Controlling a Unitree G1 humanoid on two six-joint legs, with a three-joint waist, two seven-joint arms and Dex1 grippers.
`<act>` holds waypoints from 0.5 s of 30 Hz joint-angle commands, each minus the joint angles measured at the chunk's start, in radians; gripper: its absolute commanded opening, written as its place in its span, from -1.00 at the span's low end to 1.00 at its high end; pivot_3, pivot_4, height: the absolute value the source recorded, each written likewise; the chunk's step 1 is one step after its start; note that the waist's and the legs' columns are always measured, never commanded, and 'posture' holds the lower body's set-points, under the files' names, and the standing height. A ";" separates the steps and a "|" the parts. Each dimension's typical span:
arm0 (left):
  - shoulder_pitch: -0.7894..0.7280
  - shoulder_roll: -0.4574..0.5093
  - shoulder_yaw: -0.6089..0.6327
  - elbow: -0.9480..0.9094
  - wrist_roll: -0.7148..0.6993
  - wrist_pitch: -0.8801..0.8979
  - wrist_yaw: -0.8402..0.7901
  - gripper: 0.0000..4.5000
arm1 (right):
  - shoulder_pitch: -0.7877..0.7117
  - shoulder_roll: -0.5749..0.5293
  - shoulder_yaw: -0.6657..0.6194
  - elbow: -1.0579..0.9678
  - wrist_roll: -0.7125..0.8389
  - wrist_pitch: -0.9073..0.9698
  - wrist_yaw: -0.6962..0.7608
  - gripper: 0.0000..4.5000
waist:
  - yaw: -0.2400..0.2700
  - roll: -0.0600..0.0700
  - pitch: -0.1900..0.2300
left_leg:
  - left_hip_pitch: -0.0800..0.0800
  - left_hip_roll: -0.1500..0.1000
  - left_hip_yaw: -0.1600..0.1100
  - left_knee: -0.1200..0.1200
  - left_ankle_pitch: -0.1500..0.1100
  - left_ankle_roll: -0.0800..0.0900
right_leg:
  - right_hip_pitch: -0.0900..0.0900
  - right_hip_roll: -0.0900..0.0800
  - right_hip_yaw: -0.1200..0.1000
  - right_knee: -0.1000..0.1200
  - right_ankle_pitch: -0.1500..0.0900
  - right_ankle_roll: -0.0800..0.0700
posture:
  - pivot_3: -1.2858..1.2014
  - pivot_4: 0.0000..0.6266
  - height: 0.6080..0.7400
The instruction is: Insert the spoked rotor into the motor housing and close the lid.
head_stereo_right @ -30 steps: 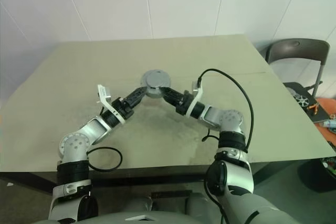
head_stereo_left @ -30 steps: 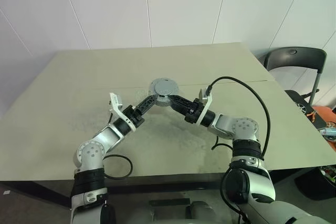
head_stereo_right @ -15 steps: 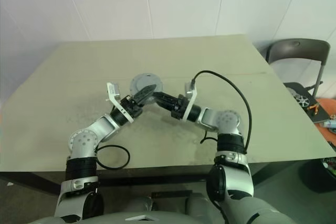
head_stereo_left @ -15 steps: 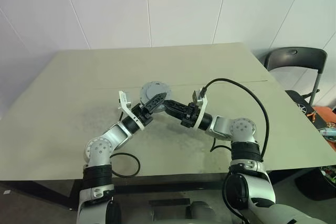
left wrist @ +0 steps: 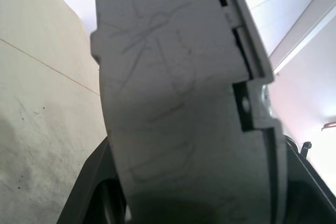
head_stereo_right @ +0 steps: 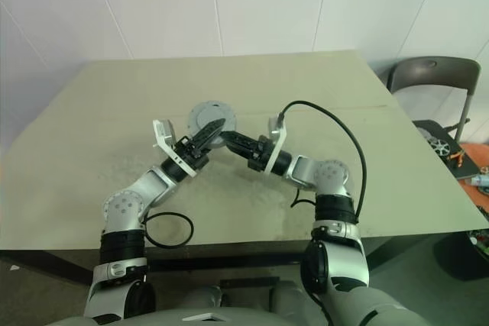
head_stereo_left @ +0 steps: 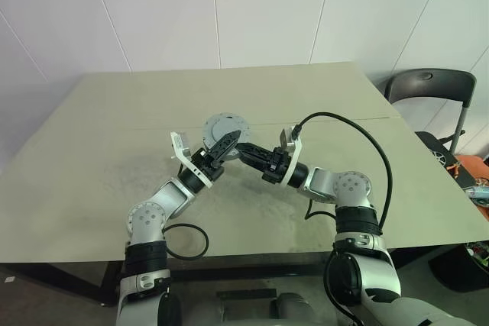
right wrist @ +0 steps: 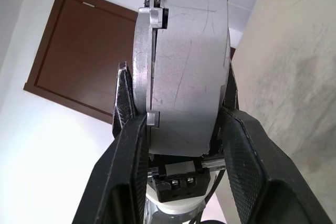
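Note:
The motor housing [head_stereo_left: 223, 128] is a grey round unit held just above the middle of the table [head_stereo_left: 92, 150], tipped so its flat face looks up at the head camera. That face is the lid [head_stereo_right: 209, 117], seated on the housing with a seam along the rim. My left gripper [head_stereo_left: 229, 142] reaches in from the left and is shut on the housing's side wall [left wrist: 173, 108]. Opposite it, my right gripper [head_stereo_left: 244, 150] clamps the housing [right wrist: 186, 72] between both black fingers [right wrist: 247, 145]. The spoked rotor is hidden.
A black cable loop [head_stereo_left: 188, 240] lies on the table near its front edge, by my left elbow. Another black cable [head_stereo_left: 359, 131] arcs up from my right wrist. A dark chair [head_stereo_left: 428, 85] stands off the table's right side.
The housing has shifted a little to the left and tipped its face toward the camera. My left gripper's fingers have narrowed onto it, and the left elbow has swung inward.

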 commanded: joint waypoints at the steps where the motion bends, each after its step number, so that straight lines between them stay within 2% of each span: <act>1: -0.020 -0.003 0.022 -0.042 -0.032 -0.038 0.003 0.02 | -0.027 0.010 -0.020 -0.013 0.049 -0.016 0.017 -0.24 | 0.001 0.000 0.000 | 0.000 0.000 0.000 0.000 0.000 0.000 | 0.000 0.000 0.000 0.000 0.000 0.000 | 0.03 -1.00 1.00; 15: -0.032 -0.070 0.094 -0.012 -0.028 -0.211 0.078 0.02 | -0.040 0.024 -0.052 0.050 0.026 -0.127 -0.042 -0.24 | 0.001 0.000 0.000 | -0.001 0.001 0.000 0.000 0.000 0.000 | -0.001 0.000 0.000 0.001 0.002 0.004 | 0.03 -1.00 1.00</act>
